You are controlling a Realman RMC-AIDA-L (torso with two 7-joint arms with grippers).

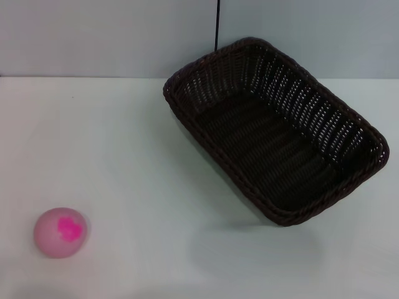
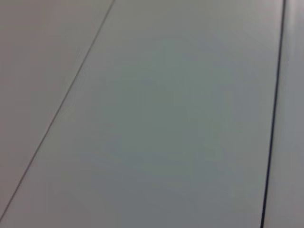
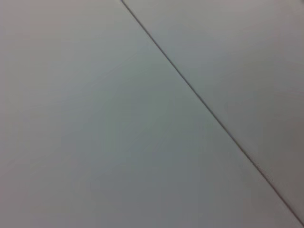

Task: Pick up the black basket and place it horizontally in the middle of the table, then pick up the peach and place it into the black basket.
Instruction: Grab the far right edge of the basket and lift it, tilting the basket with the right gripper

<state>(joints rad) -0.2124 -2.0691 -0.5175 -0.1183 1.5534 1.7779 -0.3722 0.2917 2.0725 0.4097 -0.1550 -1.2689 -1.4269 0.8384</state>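
The black basket (image 1: 274, 128) is a large dark woven wicker basket. It lies on the white table (image 1: 156, 168) at the right, turned at a diagonal, with one corner at the table's far edge; it is empty. The peach (image 1: 60, 232) is a small pale pink ball with a magenta blotch. It sits on the table at the near left, far from the basket. Neither gripper shows in the head view. The two wrist views show only plain grey panels with thin seams.
A grey wall (image 1: 106, 37) stands behind the table's far edge, with a thin dark vertical line (image 1: 217, 25) above the basket. Bare white tabletop lies between the peach and the basket.
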